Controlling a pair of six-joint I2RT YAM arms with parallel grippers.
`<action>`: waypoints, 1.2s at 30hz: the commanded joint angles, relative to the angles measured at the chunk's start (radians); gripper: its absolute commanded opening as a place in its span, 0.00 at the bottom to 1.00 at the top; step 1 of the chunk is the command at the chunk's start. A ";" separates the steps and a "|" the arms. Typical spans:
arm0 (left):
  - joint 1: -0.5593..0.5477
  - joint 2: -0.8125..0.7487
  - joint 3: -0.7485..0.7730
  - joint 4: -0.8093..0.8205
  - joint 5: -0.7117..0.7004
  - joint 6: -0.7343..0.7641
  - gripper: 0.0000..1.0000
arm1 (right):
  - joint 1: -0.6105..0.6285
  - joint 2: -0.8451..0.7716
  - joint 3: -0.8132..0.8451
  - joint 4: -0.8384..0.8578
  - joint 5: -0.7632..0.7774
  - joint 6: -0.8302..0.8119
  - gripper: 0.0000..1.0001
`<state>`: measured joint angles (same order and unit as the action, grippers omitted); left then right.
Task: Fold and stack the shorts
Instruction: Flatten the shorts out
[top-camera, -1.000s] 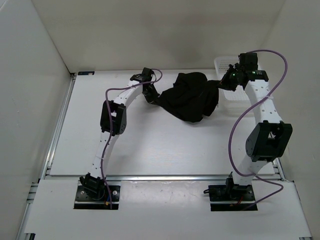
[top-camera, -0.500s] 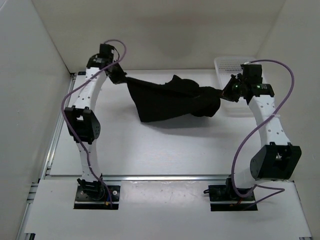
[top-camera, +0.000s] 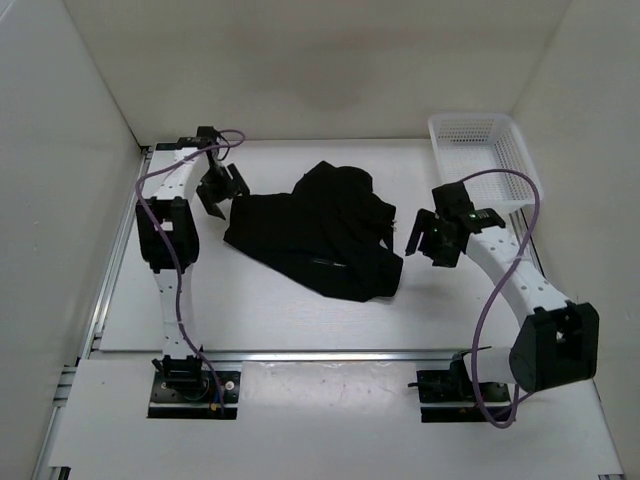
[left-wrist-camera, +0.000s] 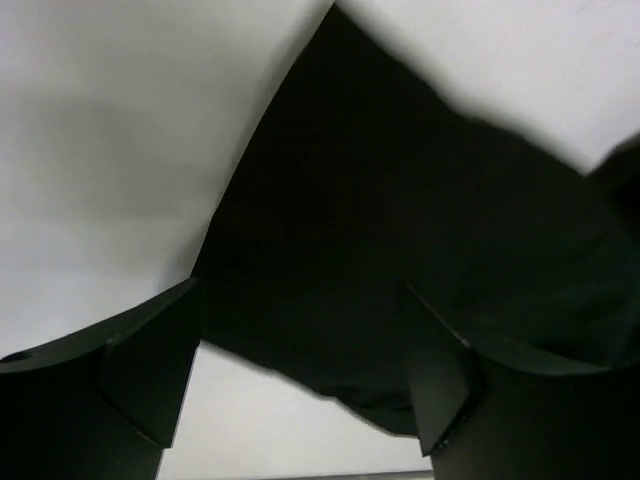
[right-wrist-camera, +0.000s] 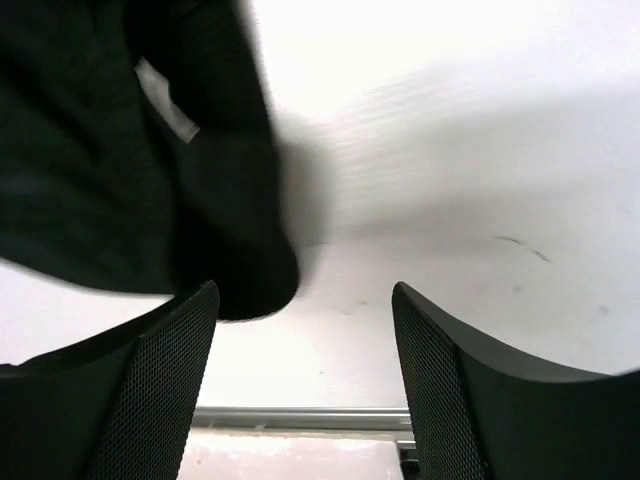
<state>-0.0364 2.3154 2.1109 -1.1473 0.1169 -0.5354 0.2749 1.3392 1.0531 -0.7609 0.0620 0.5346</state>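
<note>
Flanking the rumpled shorts (top-camera: 318, 235) with left gripper (top-camera: 222, 193) and right gripper (top-camera: 430, 240) both spread wide, holding nothing, seemingly poised to take edges for folding

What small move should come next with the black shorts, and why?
Probably the left fingers should grip the nearest edge of the plain black fabric shorts and pull it flat: the shorts lie bunched on the white table, and the right fingers are open and empty too.
</note>
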 joint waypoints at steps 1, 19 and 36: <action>-0.016 -0.304 -0.139 0.027 -0.069 0.037 0.85 | -0.023 -0.116 0.007 -0.014 0.094 0.022 0.73; -0.120 -0.369 -0.640 0.245 -0.026 -0.029 0.92 | 0.090 -0.131 -0.318 0.250 -0.372 0.169 0.96; -0.138 -0.258 -0.549 0.223 -0.088 -0.061 0.10 | 0.193 0.138 -0.178 0.397 -0.150 0.436 0.14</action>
<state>-0.1707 2.0747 1.5135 -0.9161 0.0628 -0.6006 0.4496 1.4677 0.7902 -0.4183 -0.1333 0.9401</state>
